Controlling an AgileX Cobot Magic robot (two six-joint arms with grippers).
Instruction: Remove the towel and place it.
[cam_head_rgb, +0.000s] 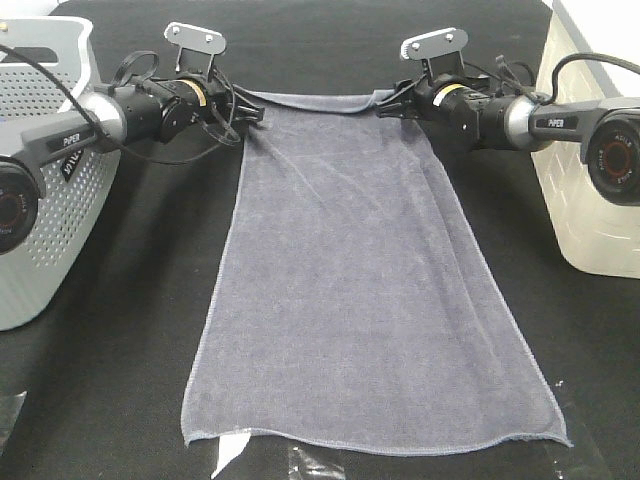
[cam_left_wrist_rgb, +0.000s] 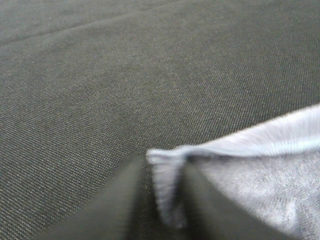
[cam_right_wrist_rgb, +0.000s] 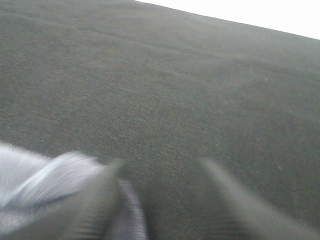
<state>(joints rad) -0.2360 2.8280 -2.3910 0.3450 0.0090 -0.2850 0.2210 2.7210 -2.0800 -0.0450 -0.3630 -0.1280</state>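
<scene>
The slate-grey towel (cam_head_rgb: 365, 280) lies spread flat and lengthwise on the black table (cam_head_rgb: 150, 300), its near hem by the front edge. My left gripper (cam_head_rgb: 252, 112) sits low at the towel's far left corner. In the left wrist view (cam_left_wrist_rgb: 162, 167) its two dark fingers (cam_left_wrist_rgb: 115, 210) stand close together with the folded hem corner (cam_left_wrist_rgb: 167, 190) pinched between them. My right gripper (cam_head_rgb: 388, 105) is at the far right corner. In the right wrist view (cam_right_wrist_rgb: 161, 165) its fingers (cam_right_wrist_rgb: 100, 200) are spread with bare table between them, and the towel (cam_right_wrist_rgb: 45, 185) lies beside one finger.
A perforated light-grey basket (cam_head_rgb: 50, 200) stands at the left edge of the table. A white ribbed container (cam_head_rgb: 590, 180) stands at the right. Bits of clear plastic (cam_head_rgb: 230, 455) lie at the front edge under the towel's near hem.
</scene>
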